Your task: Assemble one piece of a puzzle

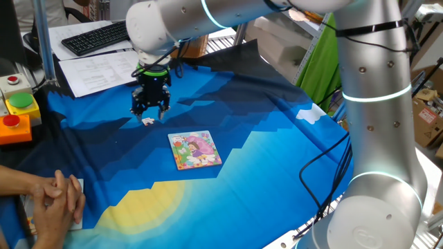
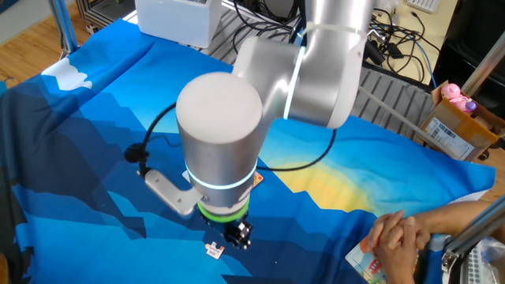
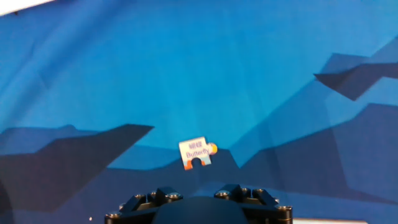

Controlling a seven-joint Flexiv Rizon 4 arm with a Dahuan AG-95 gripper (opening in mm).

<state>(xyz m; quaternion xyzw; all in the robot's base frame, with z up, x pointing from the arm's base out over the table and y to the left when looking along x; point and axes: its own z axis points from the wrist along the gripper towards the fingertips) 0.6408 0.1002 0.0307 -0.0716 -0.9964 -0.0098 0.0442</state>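
Observation:
The piece [image 1: 147, 122] is a tiny whitish jigsaw piece with an orange edge, lying flat on the blue cloth. It also shows in the other fixed view [image 2: 214, 251] and in the hand view [image 3: 196, 152], where it reads "Butterfly". My gripper [image 1: 151, 108] hangs just above and slightly behind it, jaws apart and empty, not touching it. In the hand view only the finger bases show at the bottom edge. The puzzle [image 1: 194, 150], a small square pink-and-green picture with an orange rim, lies on the cloth to the right of the piece, nearer the front.
A person's clasped hands [image 1: 55, 197] rest at the front left on another board. A button box [image 1: 17, 111] stands at the left edge. A keyboard [image 1: 97, 36] and papers [image 1: 104, 72] lie behind the cloth. The arm's big column [image 1: 377, 138] stands at the right.

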